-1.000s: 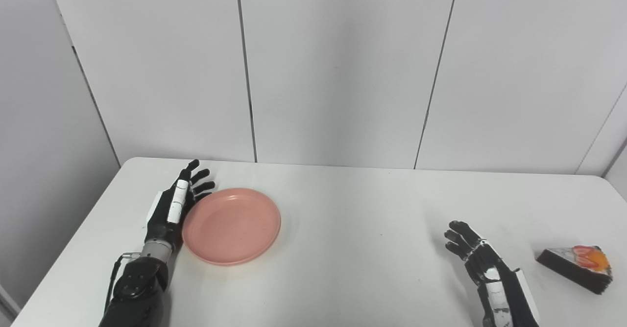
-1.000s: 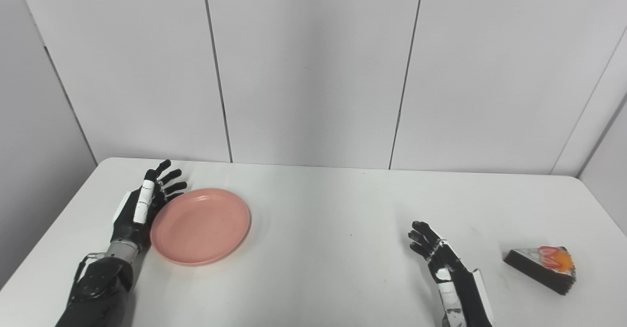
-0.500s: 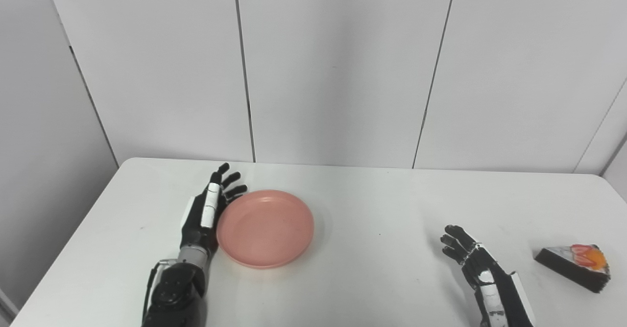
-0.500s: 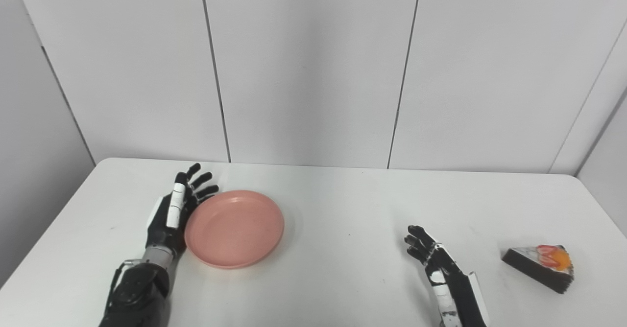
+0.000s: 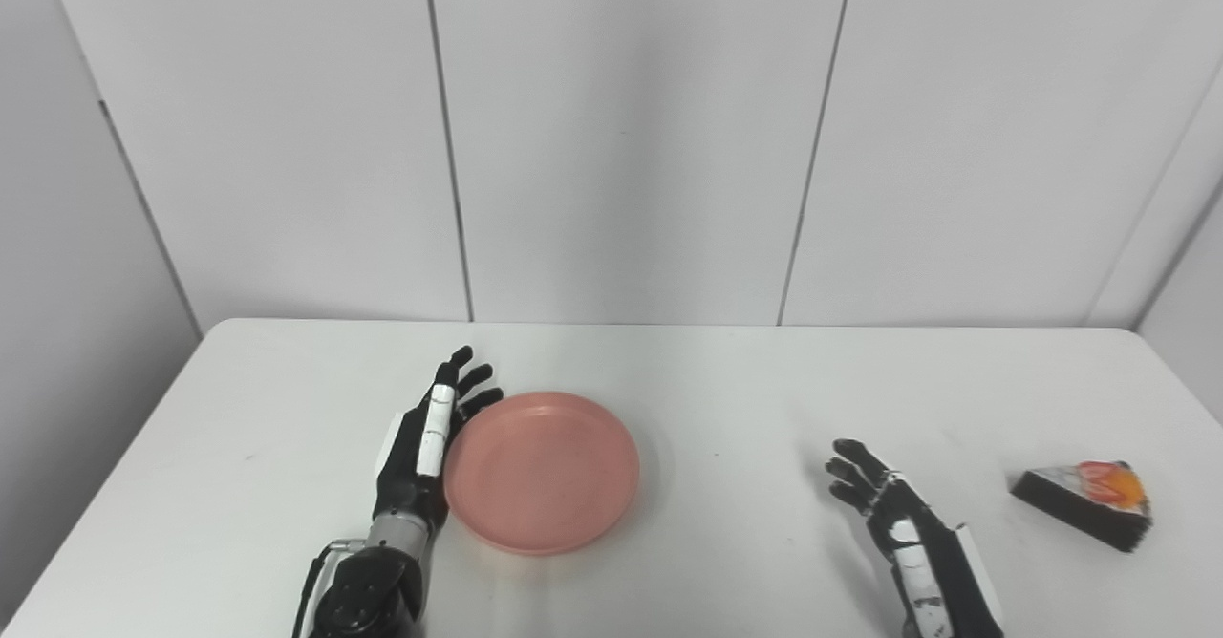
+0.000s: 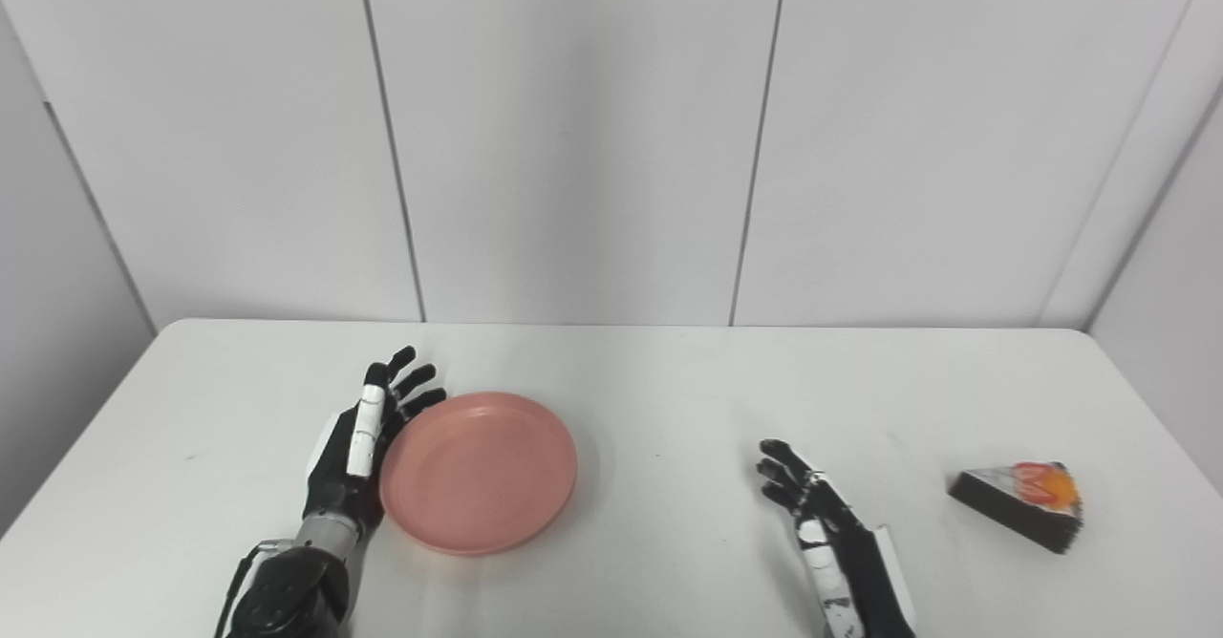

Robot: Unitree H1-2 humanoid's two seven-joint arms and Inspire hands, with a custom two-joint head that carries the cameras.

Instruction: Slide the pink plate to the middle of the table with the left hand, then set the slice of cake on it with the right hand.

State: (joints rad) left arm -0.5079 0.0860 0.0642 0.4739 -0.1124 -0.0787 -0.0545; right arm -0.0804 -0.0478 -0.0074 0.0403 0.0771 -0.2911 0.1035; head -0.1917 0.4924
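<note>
no legible text | left hand (image 5: 427,442) flat, fingers apart, against pink plate (image 5: 542,471) edge, pushed it further right | right hand (image 5: 893,519) empty, fingers apart | cake (image 5: 1084,504) unmoved

Landmark: the plate (image 5: 542,471), lying on the table (image 5: 669,371) left of centre. The left hand (image 5: 427,442) stands just beside the plate's left rim, edge-on, touching it. The right hand (image 5: 893,519) lies well to the right of the plate, nearer the front edge. The slice of cake (image 5: 1084,504) sits further right of the plate, beyond that hand, apart from it.
</note>
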